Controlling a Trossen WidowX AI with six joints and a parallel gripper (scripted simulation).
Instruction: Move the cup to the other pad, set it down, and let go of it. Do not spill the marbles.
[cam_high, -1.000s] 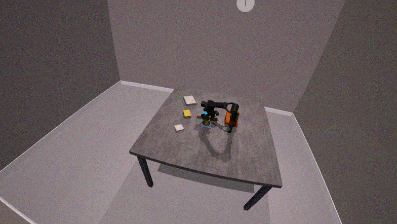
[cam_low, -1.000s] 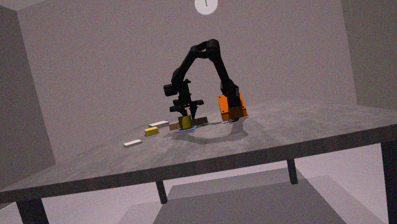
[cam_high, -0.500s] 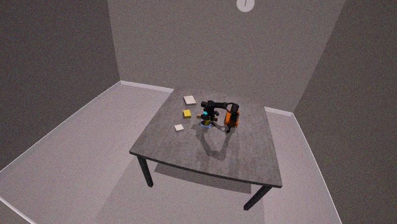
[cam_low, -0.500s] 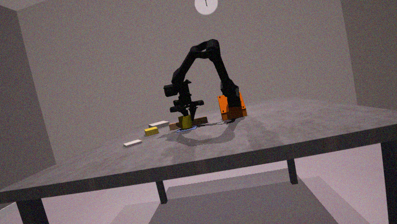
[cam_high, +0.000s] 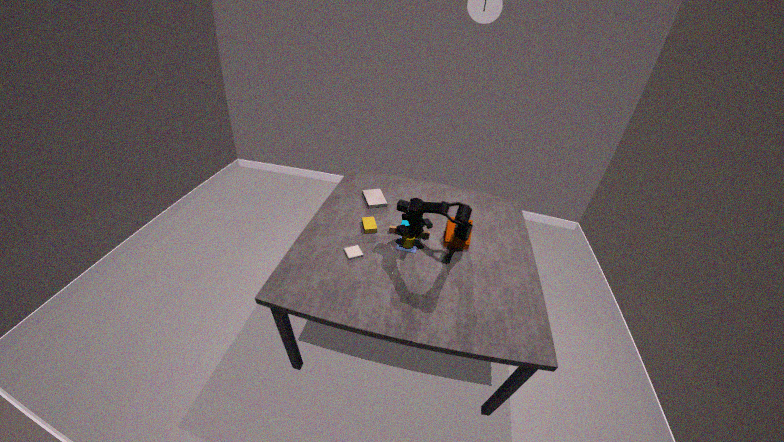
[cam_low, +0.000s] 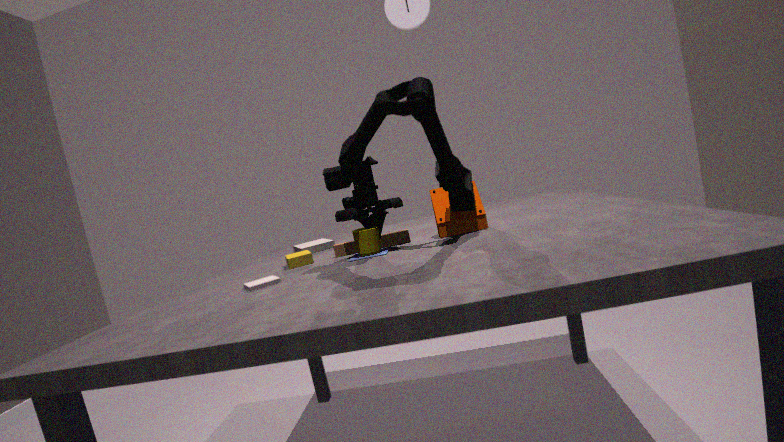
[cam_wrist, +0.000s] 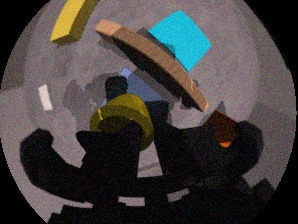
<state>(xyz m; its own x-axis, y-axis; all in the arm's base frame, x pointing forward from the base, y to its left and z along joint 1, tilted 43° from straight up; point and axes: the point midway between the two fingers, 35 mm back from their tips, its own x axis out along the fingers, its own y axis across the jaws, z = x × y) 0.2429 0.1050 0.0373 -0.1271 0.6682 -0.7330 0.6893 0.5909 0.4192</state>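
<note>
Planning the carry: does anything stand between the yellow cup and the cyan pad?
Yes: a low brown wooden bar lies across the path between the yellow cylindrical cup, gripped by the gripper, and the flat cyan square pad.

My arm (cam_low: 422, 118) rises from its orange base (cam_low: 458, 211), folds at a high elbow, and descends steeply to the wrist. My gripper (cam_low: 368, 229) points straight down, its jaws pressed narrowly on the rim of the yellow cup (cam_low: 368, 240), which stands upright beneath my wrist.
</note>
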